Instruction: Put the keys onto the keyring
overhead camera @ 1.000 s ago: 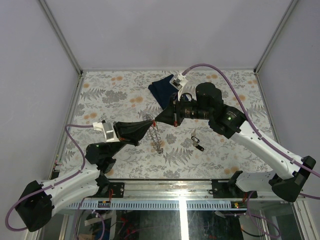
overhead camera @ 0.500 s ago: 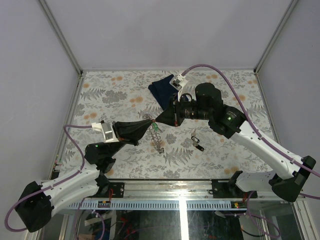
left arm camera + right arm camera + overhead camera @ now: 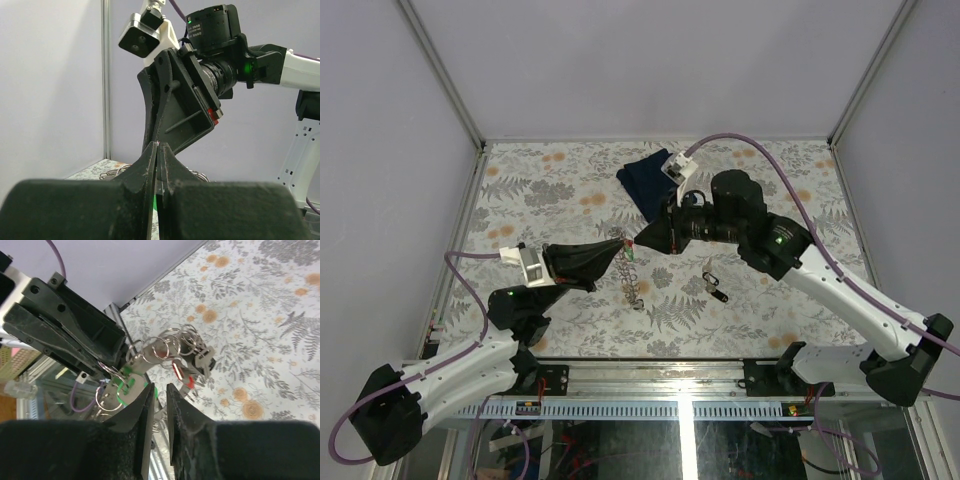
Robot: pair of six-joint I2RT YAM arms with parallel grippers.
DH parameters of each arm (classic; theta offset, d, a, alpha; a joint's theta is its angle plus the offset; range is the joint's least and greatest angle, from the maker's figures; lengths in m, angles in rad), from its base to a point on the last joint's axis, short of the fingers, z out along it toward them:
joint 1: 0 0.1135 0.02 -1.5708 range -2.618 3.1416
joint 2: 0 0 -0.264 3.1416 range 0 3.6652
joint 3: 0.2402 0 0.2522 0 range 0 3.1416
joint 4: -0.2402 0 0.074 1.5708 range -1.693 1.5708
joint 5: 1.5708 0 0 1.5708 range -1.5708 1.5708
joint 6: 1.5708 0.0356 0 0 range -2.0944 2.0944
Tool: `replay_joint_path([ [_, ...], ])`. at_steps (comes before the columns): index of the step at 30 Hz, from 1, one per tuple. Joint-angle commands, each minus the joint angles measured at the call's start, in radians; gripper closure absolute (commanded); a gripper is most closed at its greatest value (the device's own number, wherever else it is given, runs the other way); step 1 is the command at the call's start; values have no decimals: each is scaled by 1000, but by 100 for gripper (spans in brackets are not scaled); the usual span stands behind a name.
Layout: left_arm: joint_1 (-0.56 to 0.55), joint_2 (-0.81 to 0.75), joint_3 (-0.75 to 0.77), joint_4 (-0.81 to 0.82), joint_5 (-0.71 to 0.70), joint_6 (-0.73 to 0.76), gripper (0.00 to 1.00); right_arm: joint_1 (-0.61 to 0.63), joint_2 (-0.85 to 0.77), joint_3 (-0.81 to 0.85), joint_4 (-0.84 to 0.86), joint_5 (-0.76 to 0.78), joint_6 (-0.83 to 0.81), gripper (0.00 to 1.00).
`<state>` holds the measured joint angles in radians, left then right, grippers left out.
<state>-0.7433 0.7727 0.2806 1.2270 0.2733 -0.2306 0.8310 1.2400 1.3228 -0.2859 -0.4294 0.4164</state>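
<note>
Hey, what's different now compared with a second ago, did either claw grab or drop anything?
The right claw parted its jaws a little and drew back slightly; the green key still hangs from the keyring. The left claw edged slightly left, still shut on the keyring. The two loose keys and the blue cloth have not moved.

A: Keyring?
B: Silvery, finely linked chain (image 3: 633,280), mid table (image 3: 540,190). Far end is lifted, pinched in the closed left tool (image 3: 622,246); the rest trails toward the near side.
A: Keys?
B: Green key (image 3: 121,386) and red key (image 3: 178,373) dangle on small silver rings at that lifted end. Two loose keys (image 3: 715,281) lie flat just right of the chain, one black-headed.
</note>
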Motion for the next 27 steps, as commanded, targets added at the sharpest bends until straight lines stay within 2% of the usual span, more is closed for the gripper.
replay_joint_path([
  [1,4,-21,45,101,11,17,100,3,-115,-55,126,50,-118,73],
  [3,4,-18,50,101,23,12,100,1,-165,-119,221,31,-174,65],
  [6,4,-10,63,102,57,2,100,3,-242,-239,409,-4,-241,58],
  [10,4,10,80,119,110,-20,100,3,-308,-376,695,-60,-283,54],
  [12,4,22,88,131,134,-36,100,2,-311,-405,766,-87,-279,54],
  [15,4,34,97,142,168,-50,100,3,-292,-385,765,-106,-251,54],
  [22,4,28,100,135,170,-36,100,2,-235,-299,636,-170,-108,56],
  [27,3,26,100,129,170,-29,100,2,-208,-260,531,-182,-40,61],
])
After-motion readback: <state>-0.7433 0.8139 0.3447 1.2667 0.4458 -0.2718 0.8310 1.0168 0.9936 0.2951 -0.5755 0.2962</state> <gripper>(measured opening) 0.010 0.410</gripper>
